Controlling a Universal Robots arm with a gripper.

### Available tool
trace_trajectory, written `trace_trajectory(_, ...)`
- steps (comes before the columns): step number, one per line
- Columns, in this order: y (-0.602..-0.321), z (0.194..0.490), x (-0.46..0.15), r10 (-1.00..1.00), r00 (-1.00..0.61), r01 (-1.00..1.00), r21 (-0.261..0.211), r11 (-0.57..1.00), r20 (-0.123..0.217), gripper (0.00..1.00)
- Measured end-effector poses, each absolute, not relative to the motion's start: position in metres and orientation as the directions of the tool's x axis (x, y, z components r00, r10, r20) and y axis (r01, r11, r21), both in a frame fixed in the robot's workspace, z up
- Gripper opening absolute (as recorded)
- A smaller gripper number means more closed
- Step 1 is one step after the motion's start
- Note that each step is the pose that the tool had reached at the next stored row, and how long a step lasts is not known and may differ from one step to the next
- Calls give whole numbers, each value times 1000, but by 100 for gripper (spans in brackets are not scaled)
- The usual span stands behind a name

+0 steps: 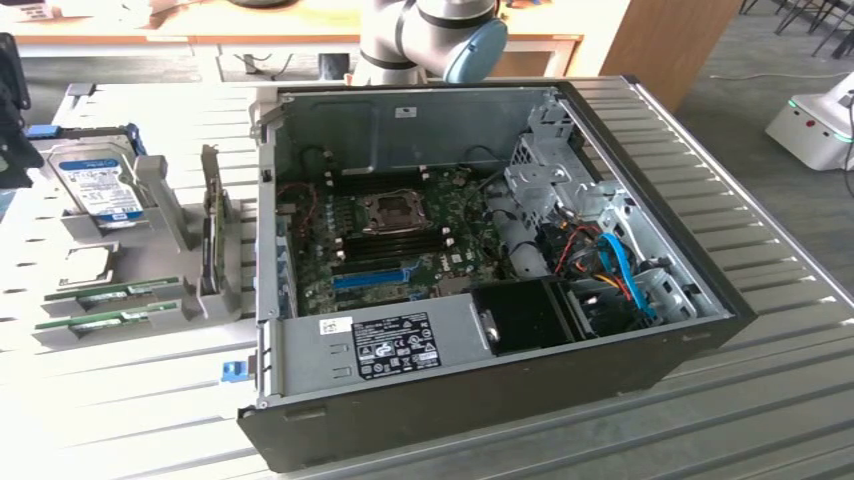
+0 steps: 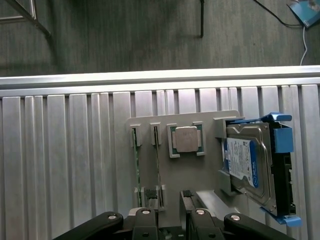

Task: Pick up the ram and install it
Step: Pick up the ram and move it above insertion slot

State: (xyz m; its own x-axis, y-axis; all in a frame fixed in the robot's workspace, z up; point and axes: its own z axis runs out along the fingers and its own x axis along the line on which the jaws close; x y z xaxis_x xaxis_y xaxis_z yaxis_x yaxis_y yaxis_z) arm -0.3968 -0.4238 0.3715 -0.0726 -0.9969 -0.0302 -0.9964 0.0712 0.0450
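Entry, task barely begun: we record the ram (image 1: 118,291) standing on edge in its grey holder (image 2: 200,175) on the worktop (image 1: 134,420), the pincer (image 2: 170,212) spread and empty close by it, pick-up and installation both outstanding.

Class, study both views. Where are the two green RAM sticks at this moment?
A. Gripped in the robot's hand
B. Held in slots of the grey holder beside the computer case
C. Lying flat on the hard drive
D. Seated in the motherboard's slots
B: both RAM sticks sit in slots of the grey holder, on the exterior view's left of the computer case, near the processor chip.
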Motion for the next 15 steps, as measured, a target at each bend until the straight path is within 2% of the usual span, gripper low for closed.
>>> trace_trajectory(15,-424,353,-397,-997,-73,-996,45,71,-30,31)
